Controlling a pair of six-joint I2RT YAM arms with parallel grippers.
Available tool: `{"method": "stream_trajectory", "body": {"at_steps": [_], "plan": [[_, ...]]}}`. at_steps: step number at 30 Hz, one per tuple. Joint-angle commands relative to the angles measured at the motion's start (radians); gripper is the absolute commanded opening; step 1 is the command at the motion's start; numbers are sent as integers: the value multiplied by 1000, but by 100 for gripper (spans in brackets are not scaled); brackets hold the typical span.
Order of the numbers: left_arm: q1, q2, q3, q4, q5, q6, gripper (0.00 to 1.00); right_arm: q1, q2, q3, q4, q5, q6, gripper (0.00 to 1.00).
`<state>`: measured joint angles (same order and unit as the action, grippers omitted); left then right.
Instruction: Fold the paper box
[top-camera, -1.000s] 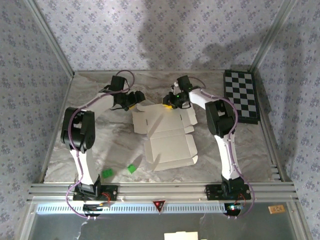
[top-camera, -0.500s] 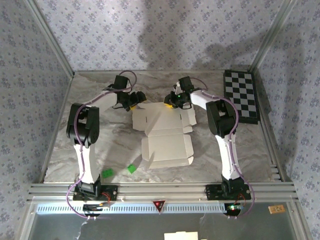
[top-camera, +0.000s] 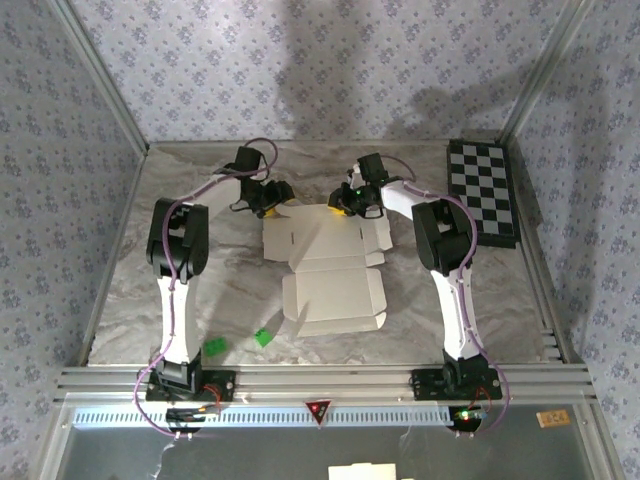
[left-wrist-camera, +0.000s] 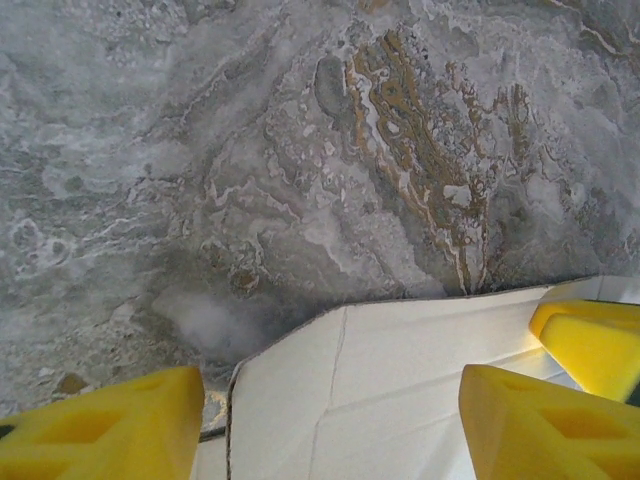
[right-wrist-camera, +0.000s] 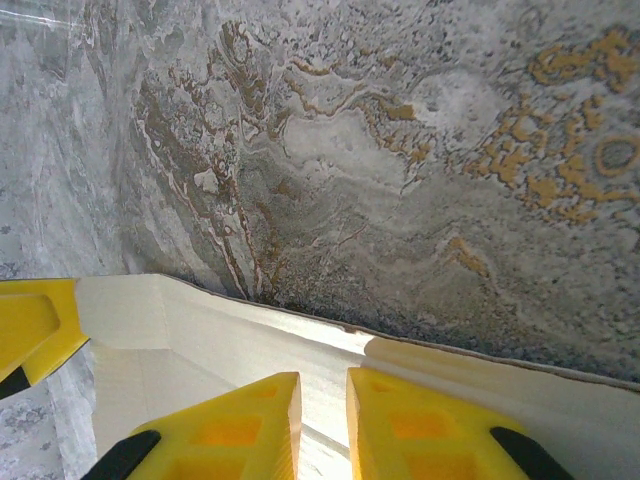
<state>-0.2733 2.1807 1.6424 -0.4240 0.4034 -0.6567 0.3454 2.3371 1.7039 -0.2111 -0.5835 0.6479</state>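
Observation:
The paper box (top-camera: 325, 265) is a flat white die-cut sheet with flaps, lying mid-table. My left gripper (top-camera: 276, 196) hovers at its far left corner, open. In the left wrist view its yellow fingers (left-wrist-camera: 100, 425) stand on either side of the corner flap (left-wrist-camera: 400, 380) without touching it. My right gripper (top-camera: 346, 203) is at the sheet's far edge. Seen from the right wrist, its fingers (right-wrist-camera: 225, 430) are nearly together, pinching the raised far flap (right-wrist-camera: 330, 345). Each wrist view also catches a yellow finger of the other gripper at its edge.
A black-and-white checkerboard (top-camera: 482, 192) lies at the far right of the marble table (top-camera: 200, 270). Two small green bits (top-camera: 264, 337) (top-camera: 214, 347) sit near the front left. Patterned walls close in three sides, and a metal rail (top-camera: 320, 380) runs along the near edge.
My left gripper has moved right to the sheet's far left corner, with its jaws a little narrower. The sheet's near part has shifted slightly back. The right gripper has stayed put.

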Motion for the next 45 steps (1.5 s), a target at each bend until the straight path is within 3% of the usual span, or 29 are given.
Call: {"method": "stream_trajectory", "body": {"at_steps": [1,5,33,39,45], "plan": [[-12,1,40,-21,32,-4,61,3,15,-31,-42,52,9,21],[-31,-9,56,0,65,-10,48,3,14,-35,-43,50,9,21],[-97,175,139,38,102,-40,47,9,5,-58,-46,44,4,21],[-94,87,302,-143,51,86,48,8,-71,-7,-120,49,-11,21],[-78,-107,178,-139,-6,170,51,12,-197,-39,-164,47,-74,22]]}}
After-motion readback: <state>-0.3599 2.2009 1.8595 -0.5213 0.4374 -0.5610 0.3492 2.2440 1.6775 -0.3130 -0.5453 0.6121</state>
